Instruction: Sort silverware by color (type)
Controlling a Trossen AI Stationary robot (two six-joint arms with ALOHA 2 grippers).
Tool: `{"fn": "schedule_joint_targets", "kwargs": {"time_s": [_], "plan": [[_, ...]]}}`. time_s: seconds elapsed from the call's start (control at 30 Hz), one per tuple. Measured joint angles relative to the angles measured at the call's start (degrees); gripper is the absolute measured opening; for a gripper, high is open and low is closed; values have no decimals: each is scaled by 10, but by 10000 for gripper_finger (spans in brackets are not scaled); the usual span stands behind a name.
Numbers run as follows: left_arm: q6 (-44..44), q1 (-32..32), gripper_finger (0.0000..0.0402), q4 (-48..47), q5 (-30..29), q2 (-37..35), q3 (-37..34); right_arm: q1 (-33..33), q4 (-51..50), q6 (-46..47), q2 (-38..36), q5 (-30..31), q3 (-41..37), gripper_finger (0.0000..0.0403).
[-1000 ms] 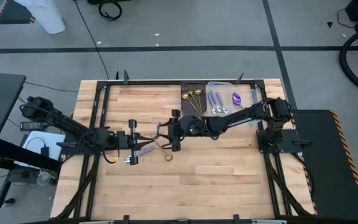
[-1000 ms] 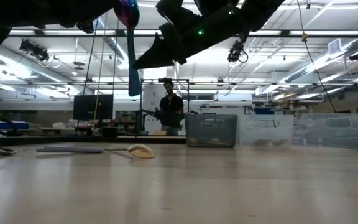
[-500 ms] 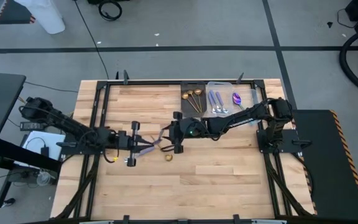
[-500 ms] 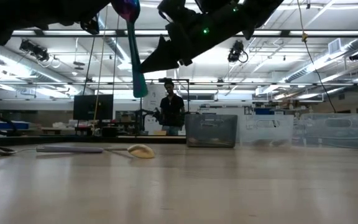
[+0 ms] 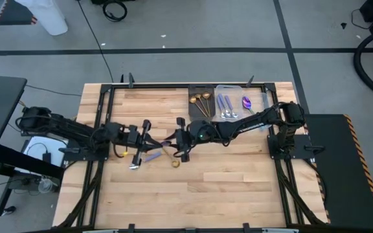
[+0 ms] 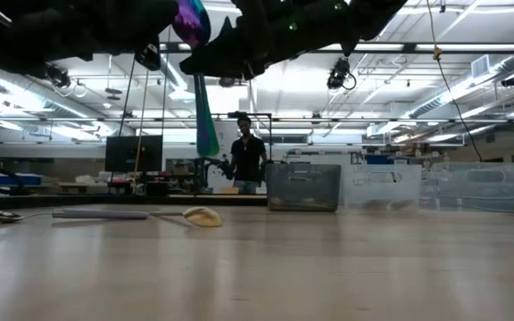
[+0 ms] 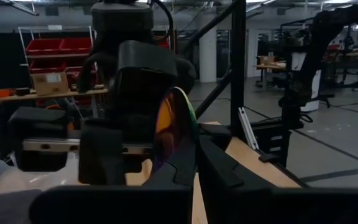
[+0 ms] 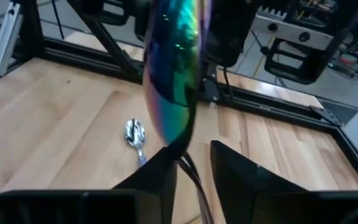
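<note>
An iridescent rainbow spoon (image 6: 203, 107) hangs above the table's middle, bowl up and handle down. My left gripper (image 5: 149, 140) is shut on it, reaching in from the table's left. My right gripper (image 5: 176, 141) faces it from the right, open. Its two fingers stand on either side of the spoon's neck (image 8: 184, 158), just below the bowl (image 8: 174, 68). Whether they touch it I cannot tell. On the wood below lie a lavender-handled silver spoon (image 8: 134, 134) and a gold spoon (image 5: 175, 163). My left gripper pinches the spoon at its bowl end (image 7: 169, 124) between its two fingers, which come in about level from the table's left. The bowl stands on edge between them. The handle (image 6: 207, 138) hangs straight down, clear of the table.
At the far edge stand a dark tray (image 5: 201, 102) with gold spoons and a clear tray (image 5: 233, 103) with blue, silver and purple pieces. A black frame rail (image 5: 173, 84) runs along the table's edges. A person (image 6: 246, 160) stands in the room beyond.
My left gripper has turned a little, nearly in place. The spoon went with it, still hanging handle down. The spoon now stands between my right gripper's fingers.
</note>
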Motion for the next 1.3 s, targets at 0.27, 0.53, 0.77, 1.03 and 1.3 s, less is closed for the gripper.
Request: {"fn": "schedule_joint_targets", "kwargs": {"time_s": [0.27, 0.53, 0.77, 1.03, 1.3], "plan": [[-13, 7, 24, -15, 2, 0, 0, 2, -27, 11, 1, -5, 0, 15], [-10, 38, 70, -37, -4, -8, 0, -6, -44, 27, 1, 5, 0, 12], [-14, 43, 176, -85, -1, -38, 1, -6, -57, 29, 1, -5, 0, 12], [-26, 41, 226, -218, -36, -73, 1, -13, -60, 28, -2, -12, 0, 15], [-73, 40, 201, -317, -68, -75, 0, -22, -18, 31, -9, 8, 0, 16]]}}
